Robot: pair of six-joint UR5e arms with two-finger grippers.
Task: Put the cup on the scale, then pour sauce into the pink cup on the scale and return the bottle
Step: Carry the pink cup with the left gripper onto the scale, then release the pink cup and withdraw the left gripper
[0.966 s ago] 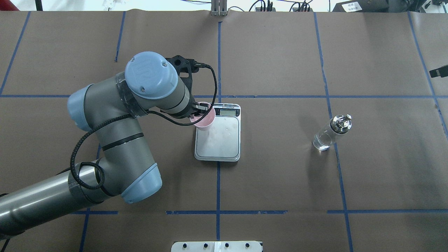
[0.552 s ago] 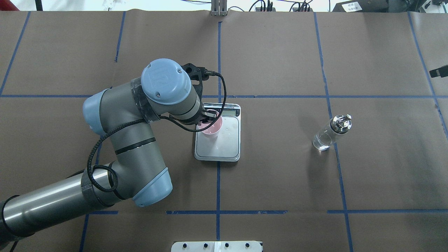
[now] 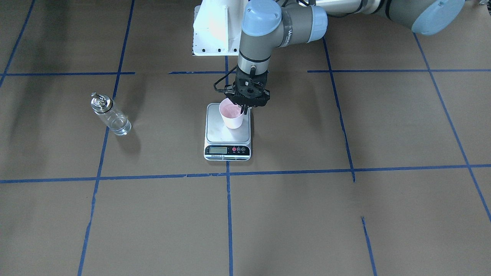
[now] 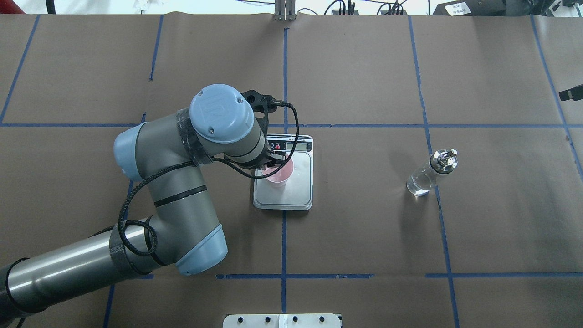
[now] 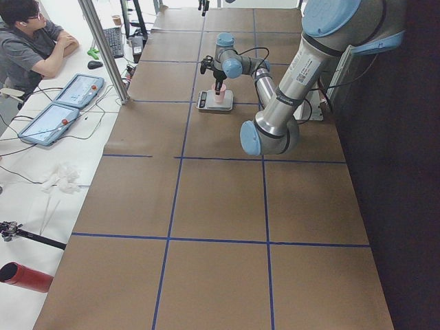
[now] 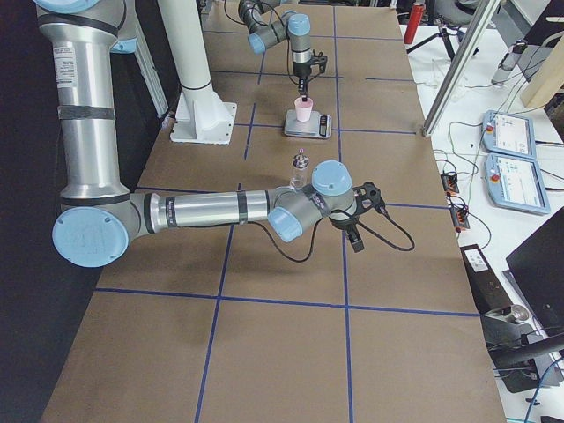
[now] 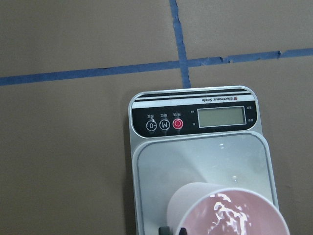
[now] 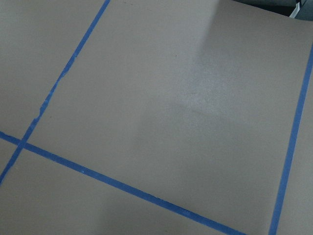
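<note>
My left gripper [image 3: 243, 108] is shut on the rim of the pale pink cup [image 3: 231, 115], which shows in the overhead view [image 4: 280, 173] too. It holds the cup over the middle of the silver-grey scale [image 3: 215, 132], also in the overhead view [image 4: 301, 192]; the cup's base is at the plate, and I cannot tell if it touches. The left wrist view shows the cup [image 7: 230, 213] above the scale's plate [image 7: 161, 171]. The clear glass bottle [image 4: 430, 175] with a silver cap stands alone to the left in the front view [image 3: 111, 115]. My right gripper [image 6: 356, 236] hovers beyond the bottle; I cannot tell whether it is open or shut.
The table is brown paper with blue tape lines. The white base plate [image 3: 215, 30] stands at the robot's side of the table. A dark part [image 4: 571, 93] juts in at the overhead view's right edge. An operator [image 5: 27, 41] sits beyond the table's far side.
My left arm has carried the cup rightwards in the overhead view, from the scale's far left corner to over the middle of the plate. The bottle has not moved.
</note>
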